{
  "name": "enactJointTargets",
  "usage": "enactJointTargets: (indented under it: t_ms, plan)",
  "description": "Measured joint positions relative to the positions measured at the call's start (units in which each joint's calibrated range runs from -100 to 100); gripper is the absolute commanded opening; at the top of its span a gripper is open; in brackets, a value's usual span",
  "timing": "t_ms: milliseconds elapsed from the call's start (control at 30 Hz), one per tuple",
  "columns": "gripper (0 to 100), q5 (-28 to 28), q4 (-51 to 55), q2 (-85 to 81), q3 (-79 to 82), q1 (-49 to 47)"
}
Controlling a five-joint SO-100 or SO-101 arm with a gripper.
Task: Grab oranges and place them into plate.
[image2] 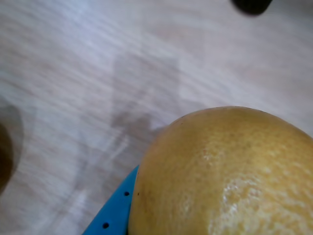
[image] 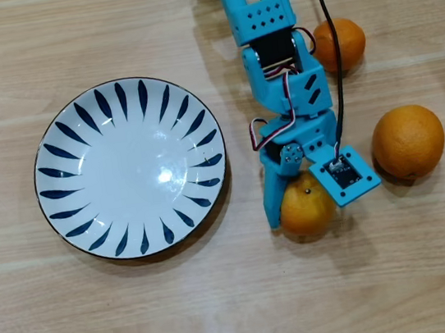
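The white plate [image: 84, 182] with dark blue petal strokes lies on the wooden table at the left of the overhead view and holds nothing. My blue gripper [image: 304, 205] reaches down from the top edge and is closed around the small yellowish orange [image: 302, 215] with a dark stem dot, just right of the plate. That orange fills the lower right of the wrist view [image2: 230, 176], with one blue finger [image2: 115, 215] against its left side. The larger orange [image: 407, 141] lies to the right. The other small orange [image: 341, 42] lies at the upper right beside the arm.
A black cable [image: 337, 76] runs down along the arm's right side past the upper small orange. The wrist camera mount [image: 344, 176] covers the gripper's right jaw. A dark blurred shape [image2: 252, 5] sits at the top edge of the wrist view.
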Motion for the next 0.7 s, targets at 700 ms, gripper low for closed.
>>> enactJointTargets:
  t_ms: [700]
  plan:
    - [31, 10.22, 11.89, -46.30, 36.56, 26.17]
